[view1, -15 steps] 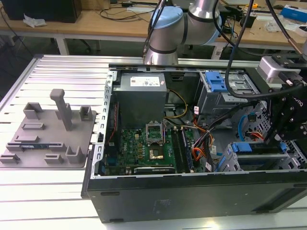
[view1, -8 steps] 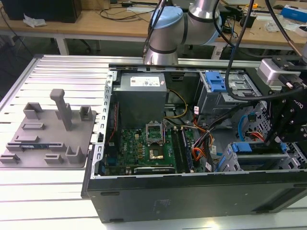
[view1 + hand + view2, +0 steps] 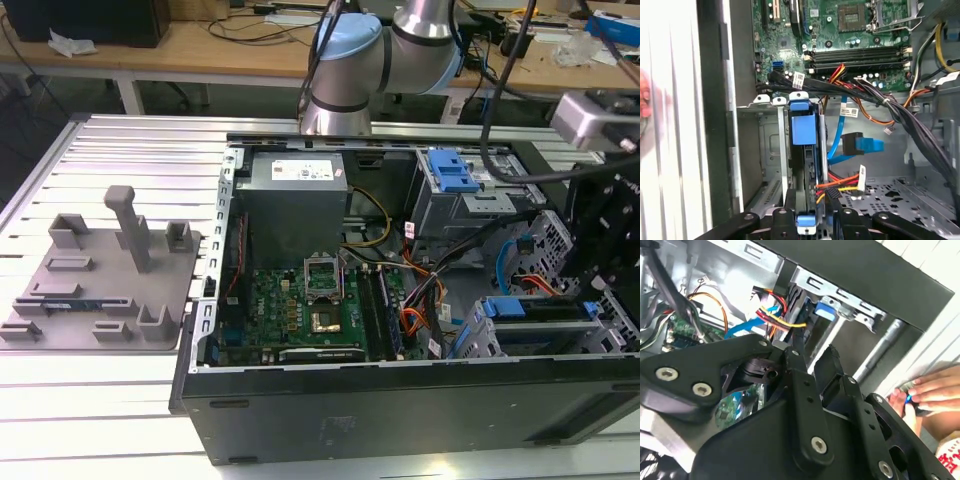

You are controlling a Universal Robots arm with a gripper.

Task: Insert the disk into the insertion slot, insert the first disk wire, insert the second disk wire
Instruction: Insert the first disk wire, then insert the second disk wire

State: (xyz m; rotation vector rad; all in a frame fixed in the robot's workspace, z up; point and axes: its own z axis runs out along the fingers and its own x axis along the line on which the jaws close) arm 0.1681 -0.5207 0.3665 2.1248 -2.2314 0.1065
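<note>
- The disk is stood on edge inside the slot, apparently so that its carrier is guided by the cage walls.
- The tool is placed at its near end, seemingly for pushing; whether it is clamped cannot be told.

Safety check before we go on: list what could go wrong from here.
1. The red and yellow wires lie right beside the disk standing in the insertion slot. The pincer, at the disk's near end, might snag or pinch them.
2. A person's hand is just outside the case, near the pincer. An arm move might strike it.
</note>
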